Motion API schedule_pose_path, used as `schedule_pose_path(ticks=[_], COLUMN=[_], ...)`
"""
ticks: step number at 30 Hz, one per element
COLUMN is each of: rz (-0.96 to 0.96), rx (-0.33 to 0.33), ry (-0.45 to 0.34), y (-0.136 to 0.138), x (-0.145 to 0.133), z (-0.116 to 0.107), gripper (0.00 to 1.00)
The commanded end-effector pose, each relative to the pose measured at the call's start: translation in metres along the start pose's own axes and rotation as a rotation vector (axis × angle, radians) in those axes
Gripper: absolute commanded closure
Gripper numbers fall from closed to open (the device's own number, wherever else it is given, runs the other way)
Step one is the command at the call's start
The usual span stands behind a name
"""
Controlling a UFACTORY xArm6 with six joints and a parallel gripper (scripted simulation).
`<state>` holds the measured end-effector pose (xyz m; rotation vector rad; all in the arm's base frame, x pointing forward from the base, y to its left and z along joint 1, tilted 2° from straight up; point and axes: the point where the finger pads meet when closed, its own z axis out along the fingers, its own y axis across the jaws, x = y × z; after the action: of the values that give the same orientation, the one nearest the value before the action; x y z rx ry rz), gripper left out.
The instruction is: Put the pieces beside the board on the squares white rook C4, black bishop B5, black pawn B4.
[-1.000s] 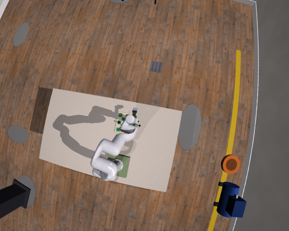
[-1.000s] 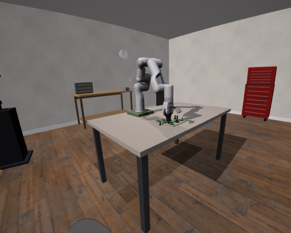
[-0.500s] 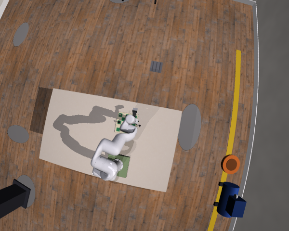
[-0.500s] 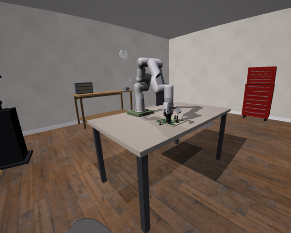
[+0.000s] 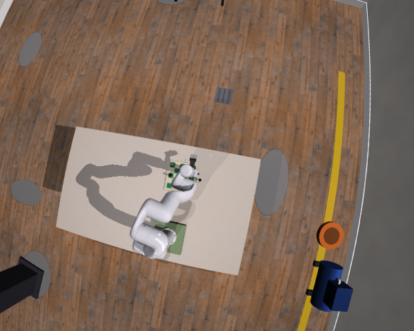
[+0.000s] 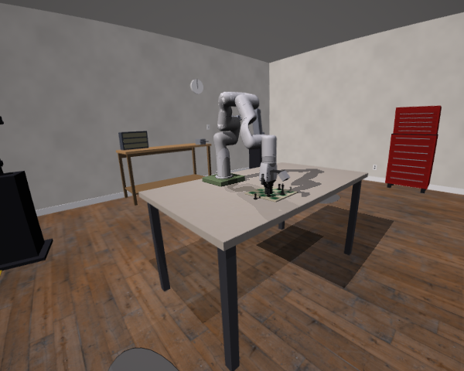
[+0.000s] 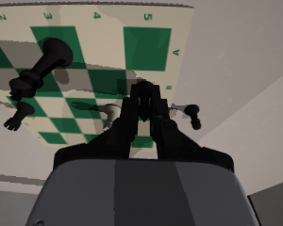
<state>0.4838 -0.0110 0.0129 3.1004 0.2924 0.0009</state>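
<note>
My gripper (image 7: 144, 96) (image 6: 267, 189) is shut on a black piece, by its shape the black bishop (image 7: 142, 89), and holds it low over the right edge of the green and cream board (image 7: 146, 47) (image 6: 284, 195) (image 5: 169, 178), near row B and column 5. The white rook (image 7: 111, 113) stands on the board just left of my fingers, in column 4. The black pawn (image 7: 193, 116) (image 5: 199, 180) stands on the table (image 7: 236, 71) to the right of the board.
A tall black piece (image 7: 42, 66) stands on the board around column 3, and a small black piece (image 7: 19, 116) near its left edge. The arm's green base (image 6: 223, 179) (image 5: 176, 238) sits on the table behind the board.
</note>
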Motion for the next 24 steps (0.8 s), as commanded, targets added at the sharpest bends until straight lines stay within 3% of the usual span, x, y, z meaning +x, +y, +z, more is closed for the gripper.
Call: schedule_pose_path(ticks=[1, 24], rz=[0.000, 0.000], rx=[-0.001, -0.001], ry=[0.004, 0.004], y=[0.0003, 0.0003], x=[0.0016, 0.0016], z=[-0.0016, 0.0011], gripper=[1.00, 1.00])
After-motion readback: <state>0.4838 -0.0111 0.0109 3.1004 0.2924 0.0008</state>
